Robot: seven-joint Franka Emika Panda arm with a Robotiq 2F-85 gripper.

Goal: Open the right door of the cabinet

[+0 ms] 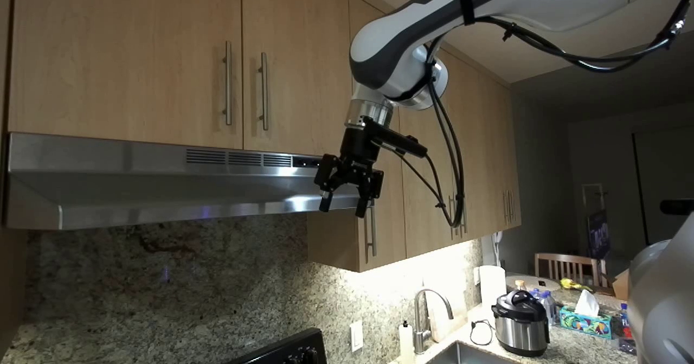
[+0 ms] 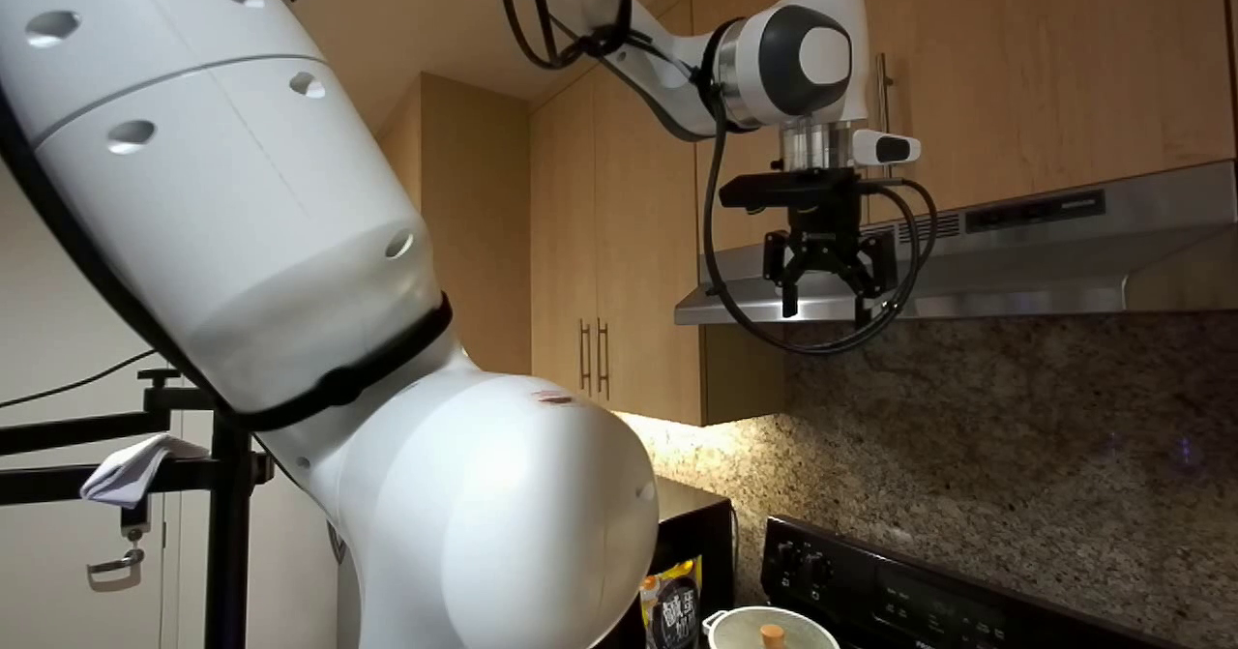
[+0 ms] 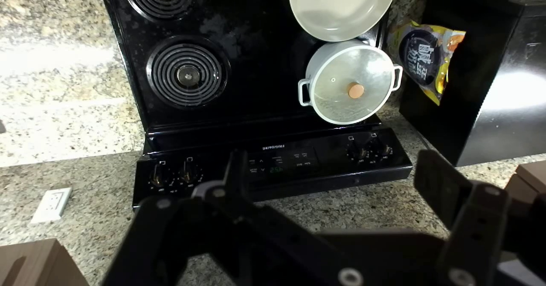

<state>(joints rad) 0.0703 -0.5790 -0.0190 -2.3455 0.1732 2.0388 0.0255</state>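
Right door [image 1: 303, 55] is closed, seen in both exterior views: flat light-wood panel, right half of the cabinet [image 1: 181, 60] above the range hood [image 1: 162, 185]. Its silver bar handle [image 1: 264, 91] runs vertically along the left edge, near the handle of the twin door [image 1: 119, 55], also closed. My gripper [image 1: 342, 205] is spread wide, fingers pointing down, hanging lower than the right door's handle and apart from it. In an exterior view it overlaps the hood's right end; it's out in front of the hood, exact gap I can't tell. My arm [image 1: 390, 33] reaches down from above, black cables [image 1: 460, 196] looped beside the gripper. Below me, wrist view: stove [image 3: 264, 77], control panel [image 3: 290, 162] along its wall-side edge. Lidded white pot [image 3: 352, 81] sits at the stove corner between that panel and the black appliance [image 3: 507, 107]; cream pan [image 3: 341, 7] is next along the same side edge, can't tell if the two touch. Yellow-edged bag [image 3: 426, 60] sits between pot and appliance. Granite backsplash [image 1: 179, 282] behind the stove carries a white outlet [image 3: 51, 205], on the opposite side from the pot. Farther out, on the worktop [image 1: 583, 347]: silver-and-black cooker [image 1: 521, 323] just beside the sink [image 1: 461, 356] edge, tissue box [image 1: 585, 321] near it. Faucet [image 1: 418, 320] and white bottle [image 1: 406, 342] at the sink's wall-side edge.
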